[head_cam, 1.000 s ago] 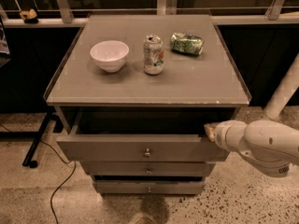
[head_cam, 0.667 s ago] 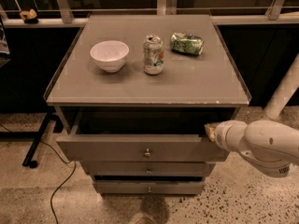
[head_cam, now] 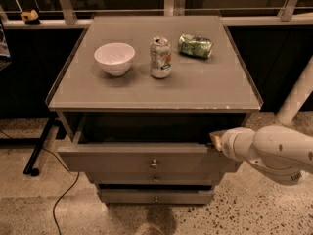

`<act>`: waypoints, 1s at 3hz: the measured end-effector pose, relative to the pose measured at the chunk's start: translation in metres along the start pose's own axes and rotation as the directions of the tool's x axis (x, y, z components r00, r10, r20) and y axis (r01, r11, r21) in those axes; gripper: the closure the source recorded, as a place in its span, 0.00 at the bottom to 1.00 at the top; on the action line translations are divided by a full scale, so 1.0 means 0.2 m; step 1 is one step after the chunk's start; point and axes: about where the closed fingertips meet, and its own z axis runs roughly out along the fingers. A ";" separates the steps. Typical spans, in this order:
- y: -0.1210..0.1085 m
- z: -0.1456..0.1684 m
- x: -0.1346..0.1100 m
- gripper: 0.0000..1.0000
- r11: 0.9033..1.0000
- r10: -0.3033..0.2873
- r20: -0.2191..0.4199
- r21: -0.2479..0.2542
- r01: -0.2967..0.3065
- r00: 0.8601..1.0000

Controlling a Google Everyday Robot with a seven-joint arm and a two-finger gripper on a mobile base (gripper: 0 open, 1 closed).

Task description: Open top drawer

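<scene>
Grey cabinet (head_cam: pixel 234 89) is your biggest worry: a hard tug could rock it and topple the upright can (head_cam: pixel 160 58) beside the bowl (head_cam: pixel 114 58) on its top. Top drawer (head_cam: pixel 112 158), just under that top, stands part-way out; pulled from one end, it may skew and jam. Your arm (head_cam: pixel 274 153) comes in from the right, with the gripper (head_cam: pixel 215 141) at the front's upper right corner. You cannot tell whether it is gripping or merely touching, so it could slip off. In looks, the drawer is the widest of three, with a flat grey front, a dark open gap behind it, and a small round metal knob (head_cam: pixel 154 163) at centre, untouched.
</scene>
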 end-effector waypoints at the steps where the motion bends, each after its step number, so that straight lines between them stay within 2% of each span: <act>1: 0.02 -0.01 0.03 1.00 1.000 0.005 -0.014 -0.014 -0.005 1.000; 2: 0.04 -0.05 0.11 1.00 0.999 0.020 -0.038 -0.035 -0.022 0.999; 3: 0.04 -0.06 0.11 1.00 0.999 0.021 -0.038 -0.035 -0.022 0.999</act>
